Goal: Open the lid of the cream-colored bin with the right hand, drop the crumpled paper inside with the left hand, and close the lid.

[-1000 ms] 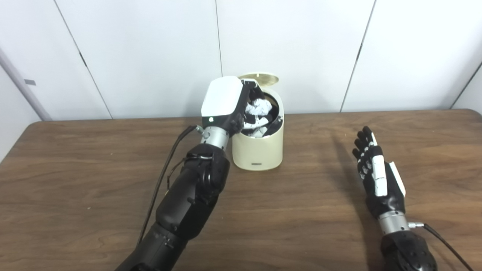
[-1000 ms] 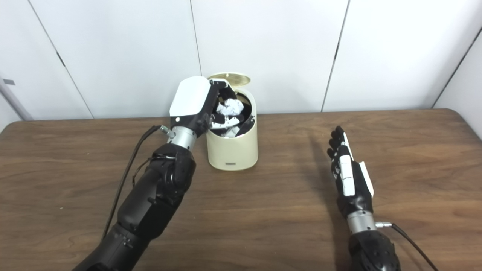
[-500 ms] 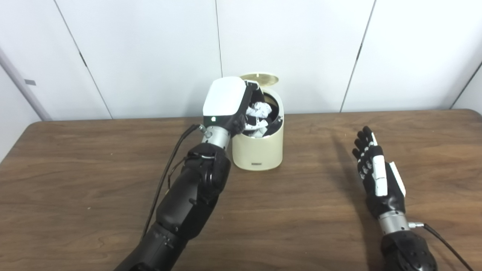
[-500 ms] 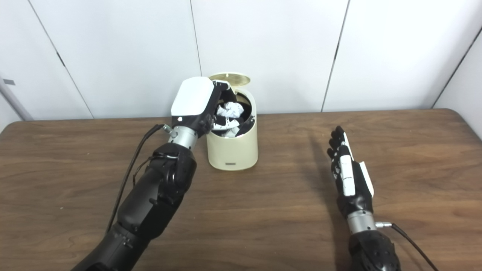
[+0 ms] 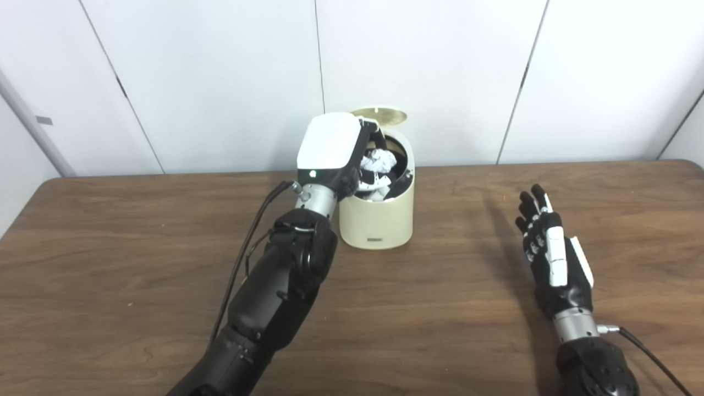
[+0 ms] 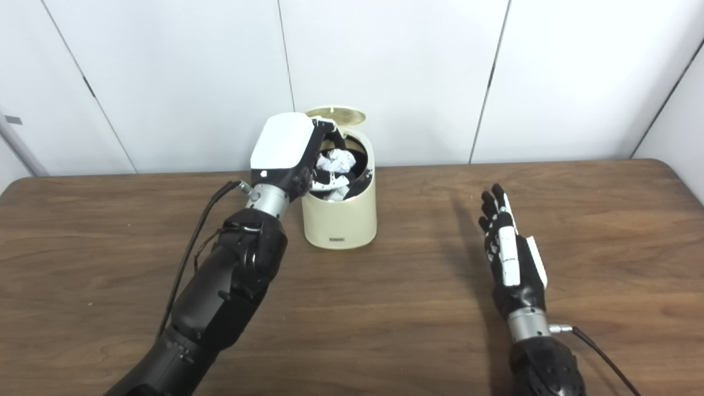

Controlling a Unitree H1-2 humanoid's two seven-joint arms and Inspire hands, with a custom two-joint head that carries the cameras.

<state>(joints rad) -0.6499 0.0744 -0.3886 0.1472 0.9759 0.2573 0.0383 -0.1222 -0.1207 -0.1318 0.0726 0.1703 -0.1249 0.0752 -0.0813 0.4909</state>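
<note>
Crumpled paper [image 5: 378, 160] is gripped by the left robot hand [image 5: 335, 151] over the cream-colored bin [image 5: 377, 223], set at twelve o'clock on the tabletop [image 5: 110, 264]. Its lid [image 5: 380, 115] is raised; release and closing remain. The right robot hand [image 5: 553, 258], empty with fingers spread, is held at three o'clock.

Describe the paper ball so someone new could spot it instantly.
Start at the cream bin standing at the far edge of the wooden table, lid up. The left hand reaches over its mouth, and the crumpled paper sits there: white and wrinkled against the dark interior.
</note>
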